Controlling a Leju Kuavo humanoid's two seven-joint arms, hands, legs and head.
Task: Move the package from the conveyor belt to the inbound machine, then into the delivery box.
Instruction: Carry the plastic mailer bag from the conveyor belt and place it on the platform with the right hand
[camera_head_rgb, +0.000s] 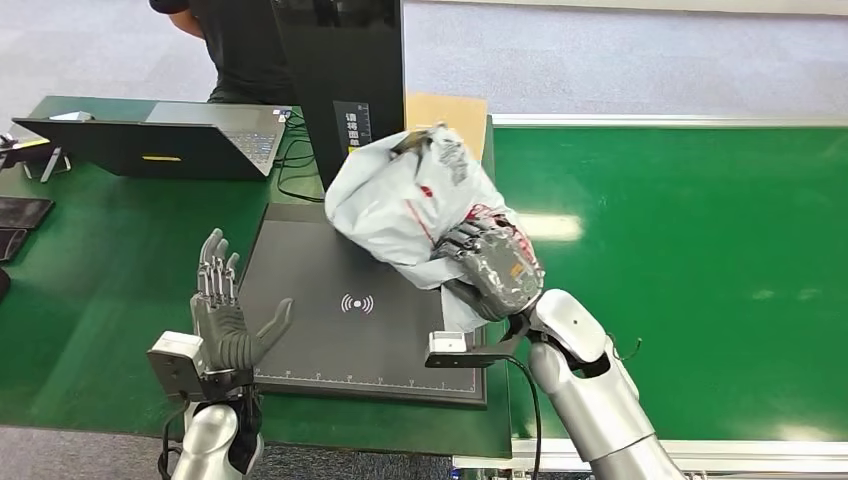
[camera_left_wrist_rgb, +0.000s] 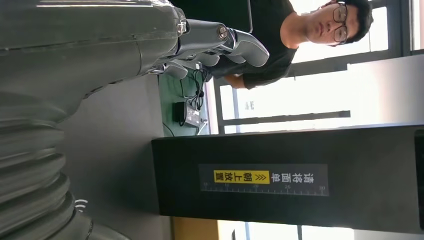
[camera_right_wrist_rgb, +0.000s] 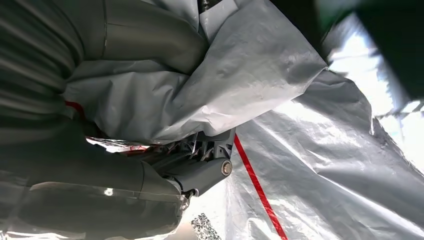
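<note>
- We count one package (camera_head_rgb: 405, 200): a crumpled white-grey plastic mailer with thin red lines, held up above the far right part of the inbound machine's pad.
- Our right hand (camera_head_rgb: 492, 268) grasps the package from its 4 o'clock side, fingers dug into the wrinkled film; in the right wrist view the film (camera_right_wrist_rgb: 280, 125) bunches around the fingers (camera_right_wrist_rgb: 200, 172).
- Our left hand (camera_head_rgb: 225, 315) holds nothing: it stands upright with fingers spread, at 9 o'clock of the pad, just at its near left edge.
- We see one inbound machine: a flat dark pad (camera_head_rgb: 340, 300) with a white wireless mark and a ruler scale along its near edge, and one black upright column (camera_head_rgb: 340, 80) rising at the pad's 12 o'clock.
- In the left wrist view the column bears one yellow-and-white label (camera_left_wrist_rgb: 264, 177) with a scale beneath it.
- One conveyor belt (camera_head_rgb: 690, 280), green, lies at 3 o'clock of the pad.
- One open laptop (camera_head_rgb: 170, 135) sits on the green bench (camera_head_rgb: 90, 270) at 10 o'clock of the pad, with black cables beside it.
- One person (camera_head_rgb: 235, 50) in a dark shirt is behind the bench at 11 o'clock.
- One brown cardboard piece (camera_head_rgb: 450, 108) shows behind the package.
</note>
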